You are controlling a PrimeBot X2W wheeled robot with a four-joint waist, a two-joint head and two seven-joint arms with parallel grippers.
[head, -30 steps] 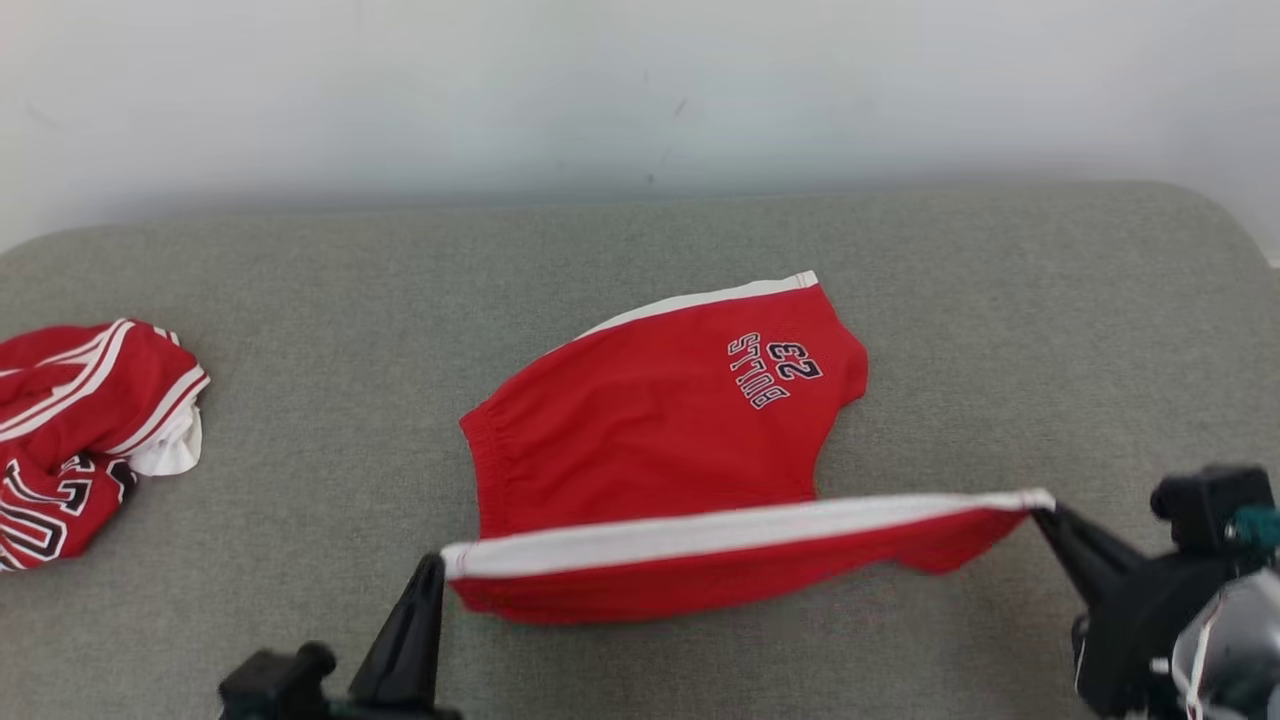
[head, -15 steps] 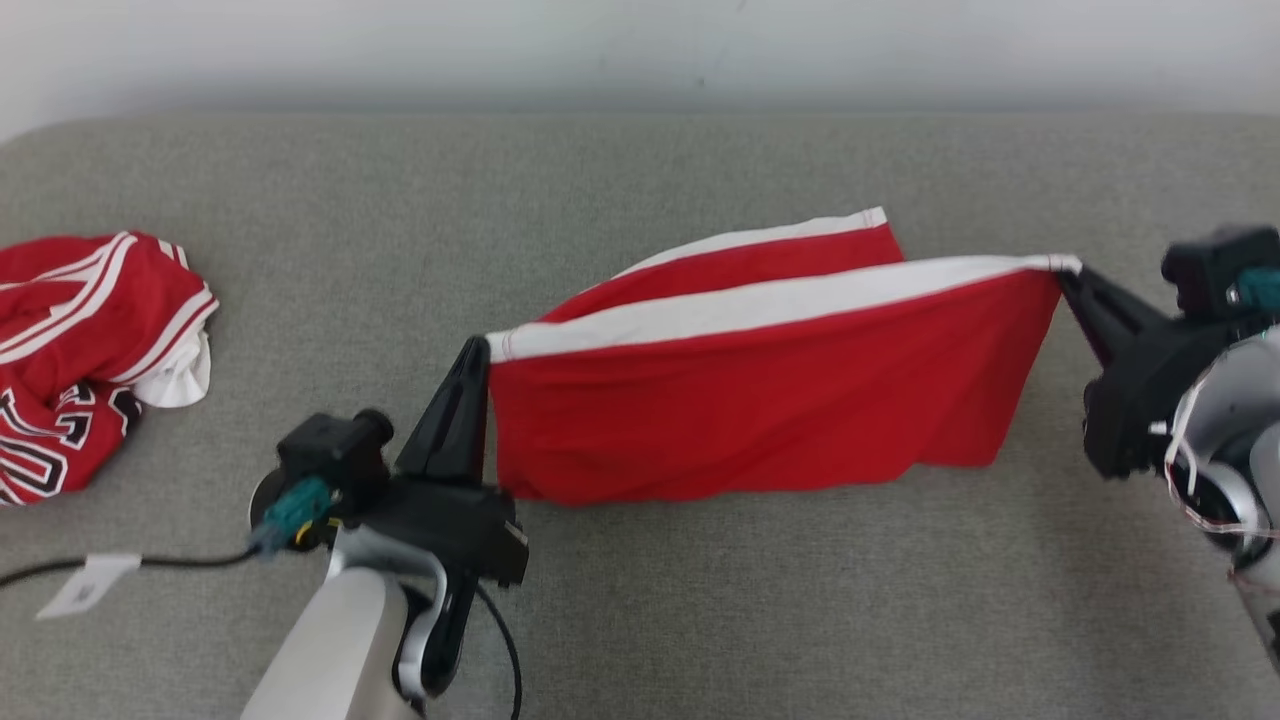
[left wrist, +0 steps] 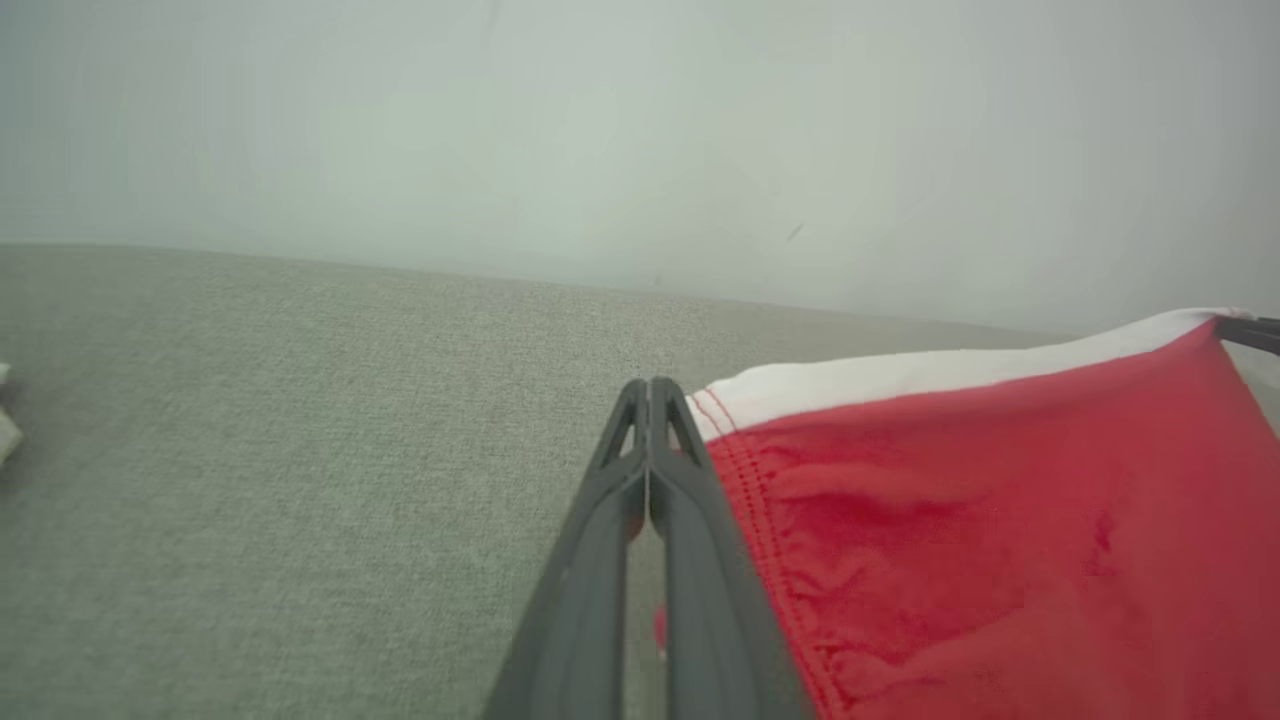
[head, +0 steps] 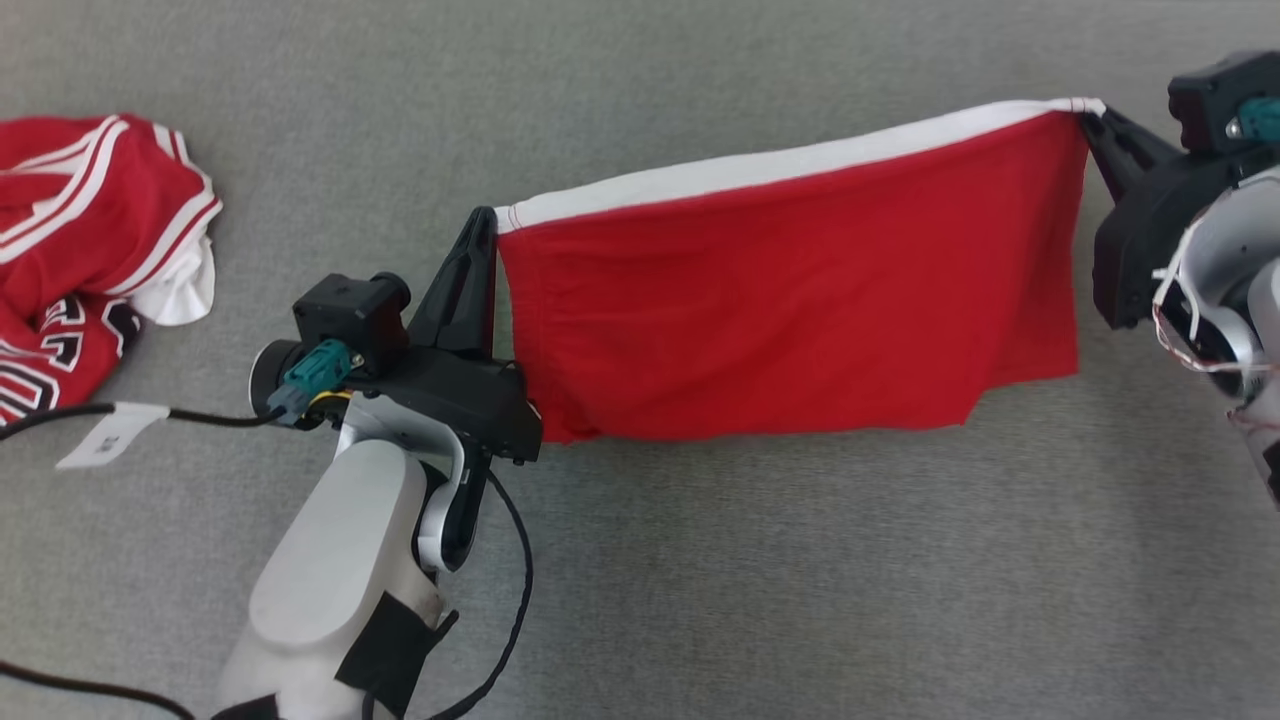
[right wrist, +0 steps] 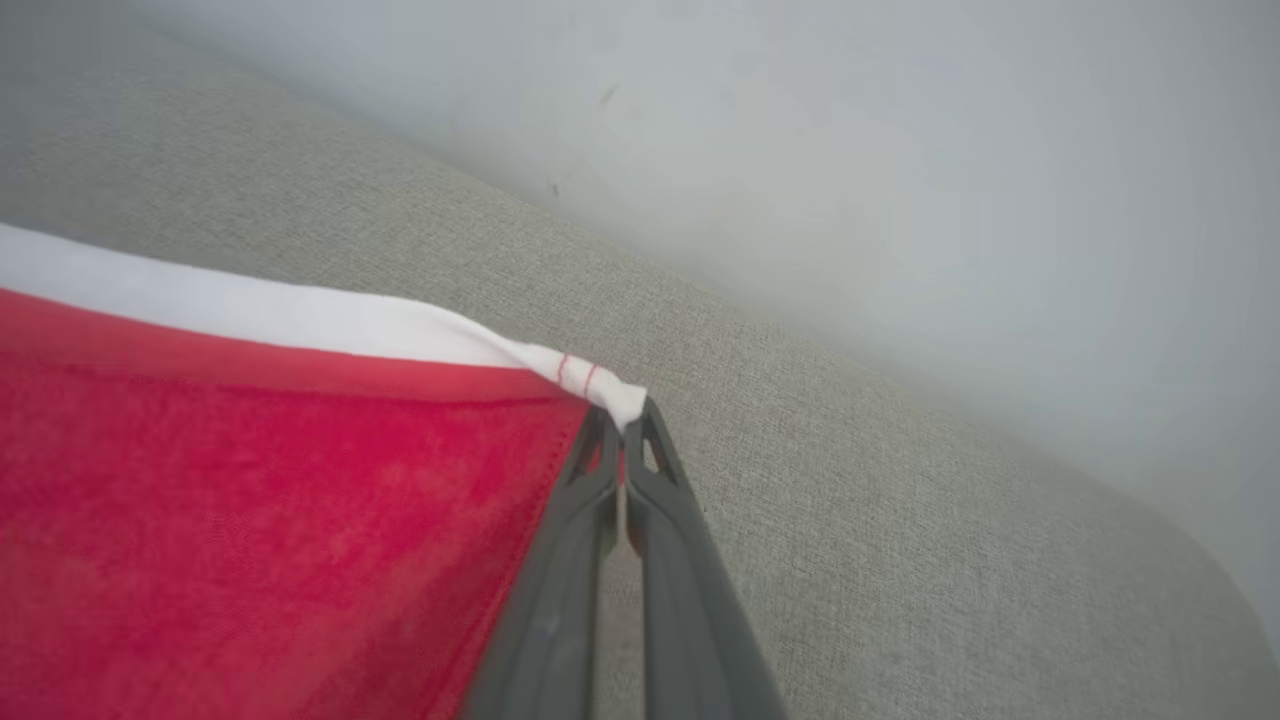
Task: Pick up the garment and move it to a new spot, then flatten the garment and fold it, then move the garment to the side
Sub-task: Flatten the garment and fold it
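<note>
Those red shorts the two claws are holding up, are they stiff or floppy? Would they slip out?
Probably floppy: the red shorts hang limp below the white band, lower hem wavy. Likely light, since the left gripper and right gripper hold them by two pinched corners alone. Slipping seems unlikely; the band is pulled taut between them.

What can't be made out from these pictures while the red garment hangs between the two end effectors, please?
Far face of the red garment: head view, hidden by its near face.
The red garment's lower hem: wrist views, cut by the bottom edge.
The crumpled red jersey: head view, cut by the left edge; lettering incomplete.
The white cable tag: head view, print too small.
The right end effector's arm: head view, cut by the right edge.
</note>
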